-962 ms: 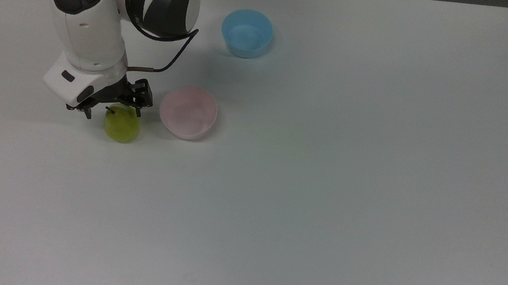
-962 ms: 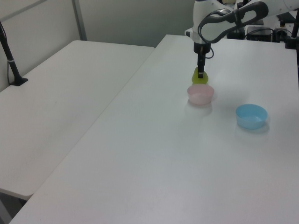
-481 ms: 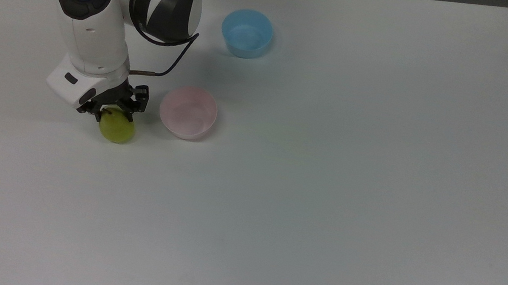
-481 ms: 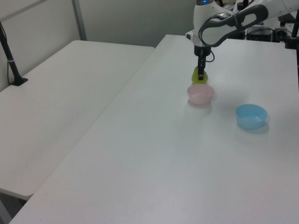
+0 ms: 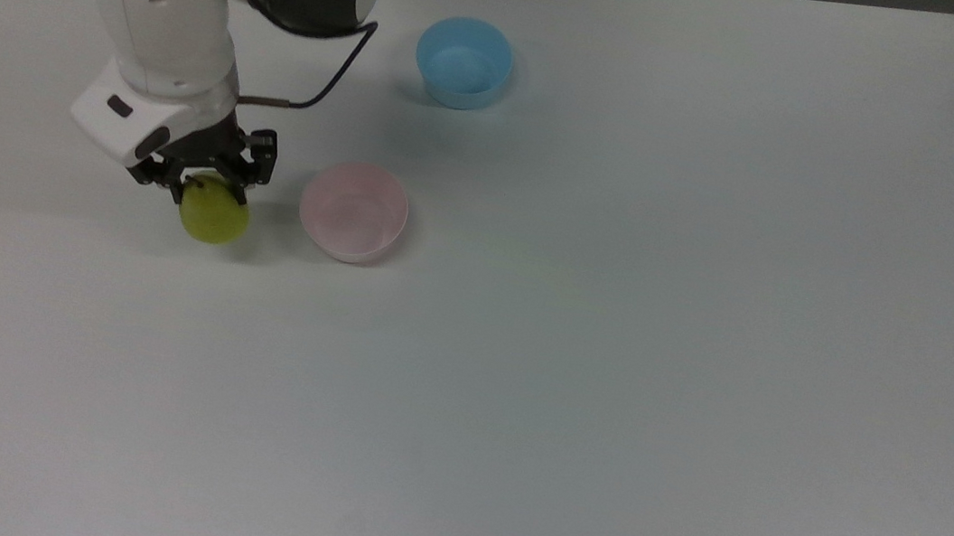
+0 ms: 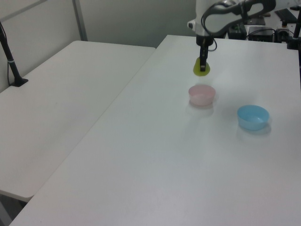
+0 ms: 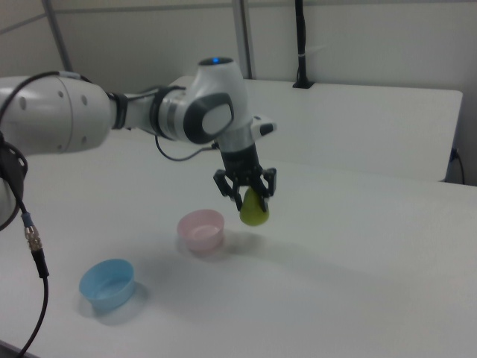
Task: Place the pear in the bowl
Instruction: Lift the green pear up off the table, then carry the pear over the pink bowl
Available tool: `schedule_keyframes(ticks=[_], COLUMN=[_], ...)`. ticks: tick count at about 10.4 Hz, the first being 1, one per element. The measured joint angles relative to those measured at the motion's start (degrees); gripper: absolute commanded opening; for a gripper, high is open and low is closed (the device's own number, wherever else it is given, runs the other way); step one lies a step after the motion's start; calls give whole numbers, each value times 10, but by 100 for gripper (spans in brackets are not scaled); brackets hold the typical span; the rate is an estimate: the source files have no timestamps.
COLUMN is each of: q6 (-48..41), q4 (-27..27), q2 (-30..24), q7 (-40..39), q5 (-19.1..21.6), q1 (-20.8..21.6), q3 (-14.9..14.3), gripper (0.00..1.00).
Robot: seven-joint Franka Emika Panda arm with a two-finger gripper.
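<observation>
A light blue bowl (image 5: pixel 464 62) stands upright on the white table (image 5: pixel 616 322), near the top view's upper edge. In the left view a second white table (image 6: pixel 61 108) stands beside the first, with a black post (image 6: pixel 10 59) on it.

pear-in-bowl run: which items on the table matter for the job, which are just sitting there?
Part of the job:
- pear, held in the gripper, lifted off the table
- pink bowl, empty, the target

Just lying about:
- light blue bowl, empty, standing apart from the pink one
</observation>
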Motion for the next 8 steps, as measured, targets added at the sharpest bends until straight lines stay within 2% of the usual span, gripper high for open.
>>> schedule_keyframes(ticks=[2,4,6,8], q6=[-85,-146,-155,-159], q4=[49,76,76,64], q2=[-30,-53,-71,-92], q7=[13,27,70,100], q5=[0,0,0,0], q1=[6,19,37,60], q3=[1,7,24,26], gripper=[0,0,0,0])
